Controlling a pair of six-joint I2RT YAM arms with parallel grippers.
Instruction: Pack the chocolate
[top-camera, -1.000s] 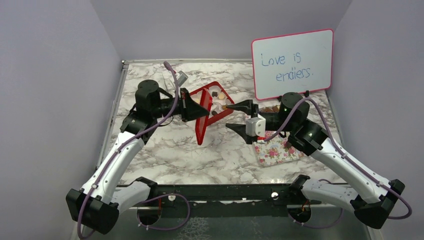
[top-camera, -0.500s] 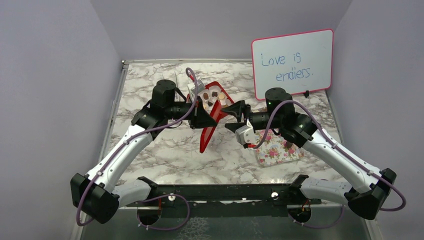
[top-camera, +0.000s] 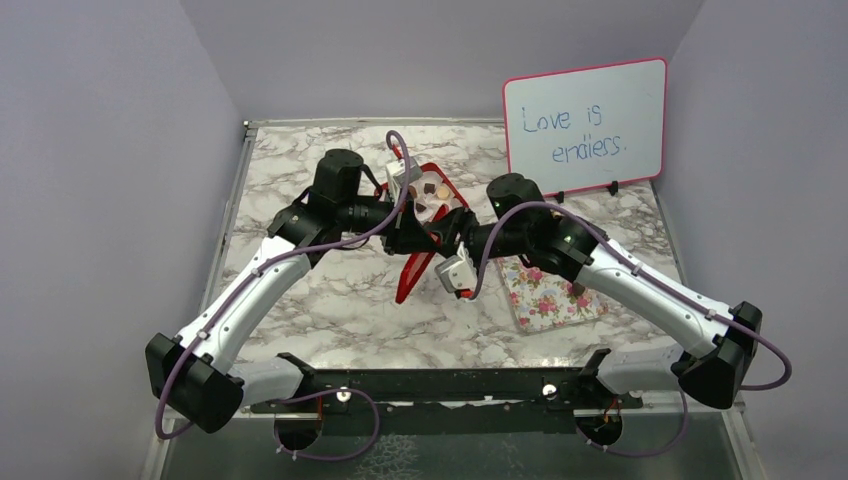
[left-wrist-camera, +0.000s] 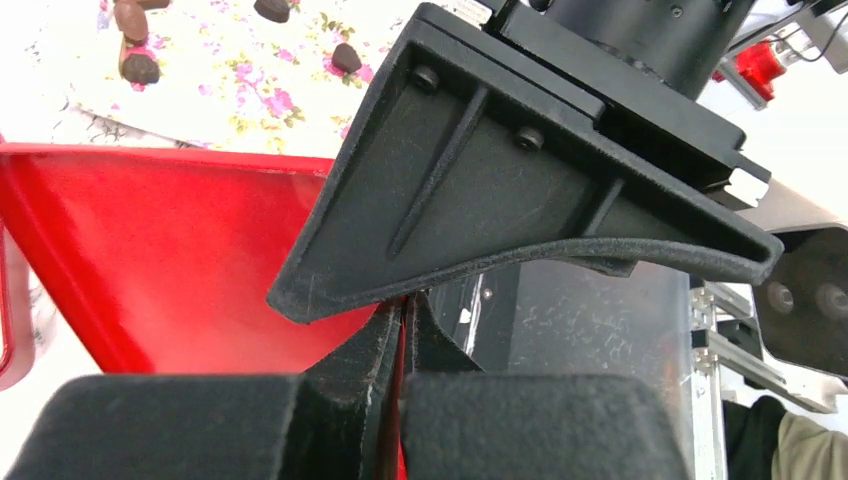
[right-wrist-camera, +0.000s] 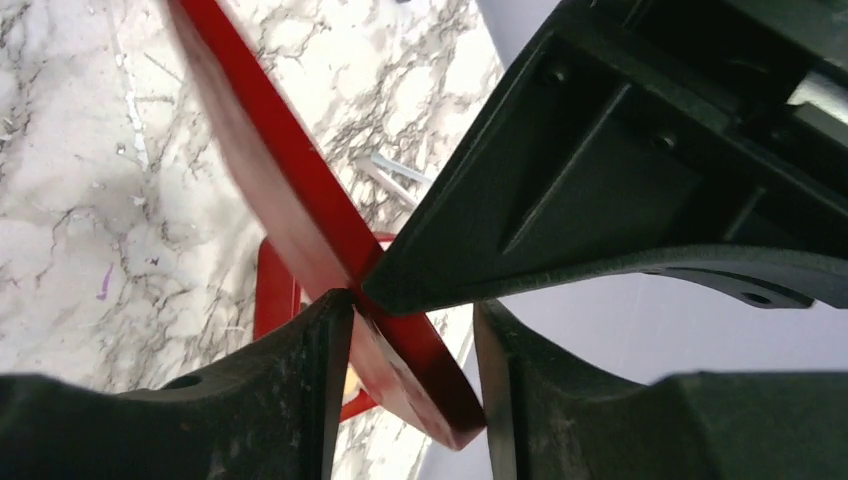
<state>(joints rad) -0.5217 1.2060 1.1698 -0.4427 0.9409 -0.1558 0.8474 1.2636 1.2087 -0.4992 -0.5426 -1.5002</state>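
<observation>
On the grey-veined marble table (top-camera: 330, 300), a flowered rectangular sheet (top-camera: 545, 300) lies by the right arm. Only the left wrist view shows dark brown chocolate (left-wrist-camera: 140, 68) pieces on it. That view also shows the left gripper (left-wrist-camera: 402, 322) pinching the raised red plastic lid (left-wrist-camera: 170, 250). The right wrist view alone shows the right gripper (right-wrist-camera: 412, 305) spread astride the lid's edge. Farther back, more chocolate sits in the red tray (top-camera: 455, 190). A second ago the grippers were apart; now they meet.
</observation>
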